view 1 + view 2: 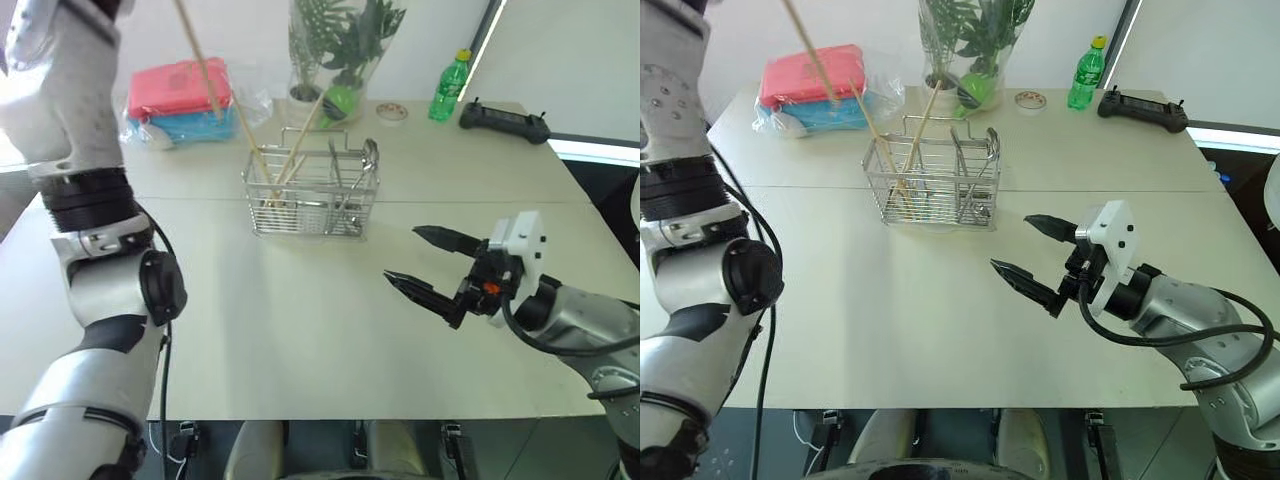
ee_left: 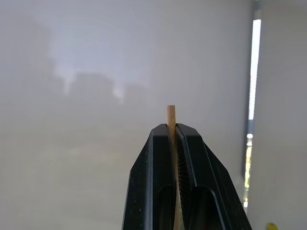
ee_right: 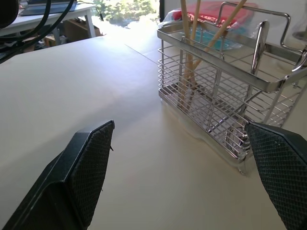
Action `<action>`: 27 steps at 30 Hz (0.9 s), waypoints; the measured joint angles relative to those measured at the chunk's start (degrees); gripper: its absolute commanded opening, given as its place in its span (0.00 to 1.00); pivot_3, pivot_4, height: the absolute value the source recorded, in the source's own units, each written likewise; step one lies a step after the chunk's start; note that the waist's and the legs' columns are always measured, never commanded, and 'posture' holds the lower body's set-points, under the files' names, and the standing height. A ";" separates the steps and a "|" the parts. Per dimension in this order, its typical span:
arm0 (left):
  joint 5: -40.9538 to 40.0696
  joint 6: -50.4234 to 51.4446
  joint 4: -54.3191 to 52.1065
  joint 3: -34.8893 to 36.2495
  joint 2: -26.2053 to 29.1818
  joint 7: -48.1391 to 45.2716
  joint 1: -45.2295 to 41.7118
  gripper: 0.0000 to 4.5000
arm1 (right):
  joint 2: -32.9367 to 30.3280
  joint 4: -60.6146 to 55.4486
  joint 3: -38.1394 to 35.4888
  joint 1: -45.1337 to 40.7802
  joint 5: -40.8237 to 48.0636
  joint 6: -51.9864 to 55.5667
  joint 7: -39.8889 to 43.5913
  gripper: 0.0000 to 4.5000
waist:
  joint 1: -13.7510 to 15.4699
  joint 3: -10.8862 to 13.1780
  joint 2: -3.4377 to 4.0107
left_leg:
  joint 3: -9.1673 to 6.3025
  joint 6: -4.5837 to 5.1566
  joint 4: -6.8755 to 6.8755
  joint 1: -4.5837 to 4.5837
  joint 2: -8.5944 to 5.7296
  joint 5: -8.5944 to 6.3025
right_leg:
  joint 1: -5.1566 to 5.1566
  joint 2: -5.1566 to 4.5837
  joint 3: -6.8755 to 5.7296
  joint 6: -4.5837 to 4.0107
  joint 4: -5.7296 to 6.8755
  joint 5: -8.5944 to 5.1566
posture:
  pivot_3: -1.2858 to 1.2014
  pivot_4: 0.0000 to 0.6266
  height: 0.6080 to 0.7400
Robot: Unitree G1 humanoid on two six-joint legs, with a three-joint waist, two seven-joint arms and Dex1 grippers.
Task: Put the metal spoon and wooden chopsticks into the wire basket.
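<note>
The wire basket (image 1: 312,212) stands on the table toward the back middle. One of the wooden chopsticks (image 1: 222,105) slants up to the left out of the basket's left compartment, and in the left wrist view my left gripper (image 2: 171,128) is shut on another chopstick, held in the air. A third chopstick (image 1: 300,140) leans the opposite way in the same compartment. The metal spoon (image 1: 369,153) stands in the right compartment with its bowl up. My right gripper (image 1: 420,258) hovers open over the table, in front of and to the right of the basket (image 3: 211,96), holding nothing.
Behind the basket are a bag of pink and blue packs (image 1: 180,95), a potted plant in a clear wrap (image 1: 335,50), a small round lid (image 1: 392,112), a green bottle (image 1: 450,88) and a black controller (image 1: 503,120). The table's edge runs along the right.
</note>
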 measured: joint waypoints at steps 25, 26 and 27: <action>-4.80 1.04 2.61 -1.28 -6.10 -2.53 7.14 0.01 | 0.44 -3.37 -1.47 2.73 2.24 1.01 -4.65 1.00 | -0.01 -0.02 0.11 | -0.03 0.11 0.12 0.00 0.01 -0.01 | 0.06 0.04 0.00 -0.19 0.00 -0.02 | 0.52 0.24 0.72; -4.61 0.49 3.03 -1.67 -6.39 -2.86 7.17 0.08 | 0.44 -3.44 -1.48 3.16 2.16 0.89 -4.86 1.00 | 0.03 -0.02 0.11 | -0.04 0.11 0.12 0.00 0.01 -0.01 | 0.06 0.04 0.00 -0.19 0.00 -0.02 | 0.52 0.24 0.72; -4.54 0.29 3.14 -1.79 -6.70 -3.11 7.26 0.16 | 0.44 -3.44 -1.49 3.41 2.14 0.87 -4.94 1.00 | 0.03 -0.02 0.11 | -0.04 0.11 0.11 0.00 0.01 -0.01 | 0.06 0.04 0.00 -0.19 0.01 -0.02 | 0.52 0.24 0.72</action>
